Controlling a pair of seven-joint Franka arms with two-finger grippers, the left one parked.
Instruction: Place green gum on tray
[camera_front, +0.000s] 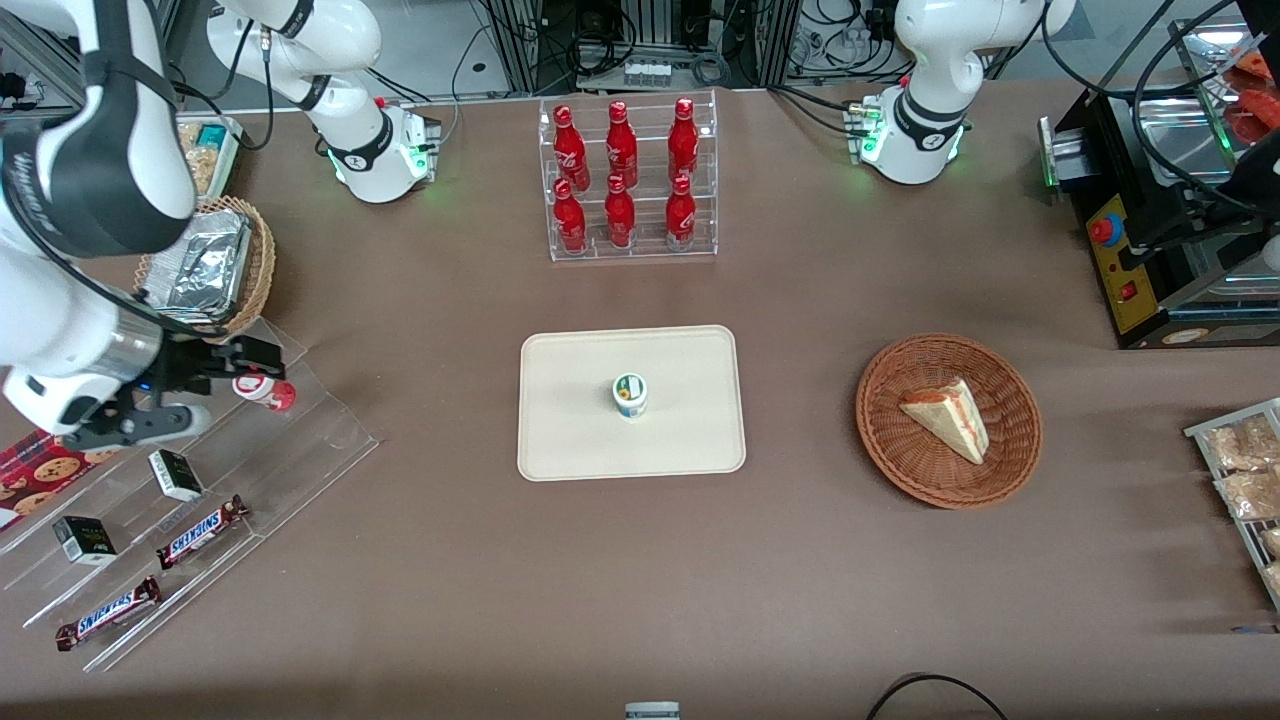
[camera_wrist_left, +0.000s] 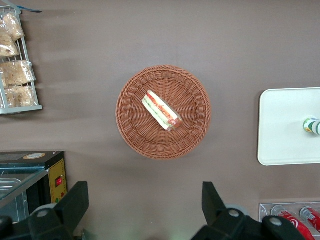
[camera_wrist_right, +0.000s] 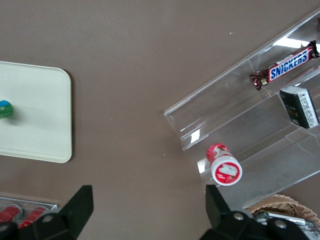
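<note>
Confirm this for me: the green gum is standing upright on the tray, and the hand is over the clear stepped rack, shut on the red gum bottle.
Not quite. The green gum does stand upright on the tray, and the hand is over the clear stepped rack. But the right wrist view shows it open and empty; the red gum bottle stands free on the rack.

"SNICKERS" reads on two chocolate bars (camera_front: 203, 532) (camera_front: 107, 613) lying on the clear stepped stand (camera_front: 300, 440); nothing else is legible.
</note>
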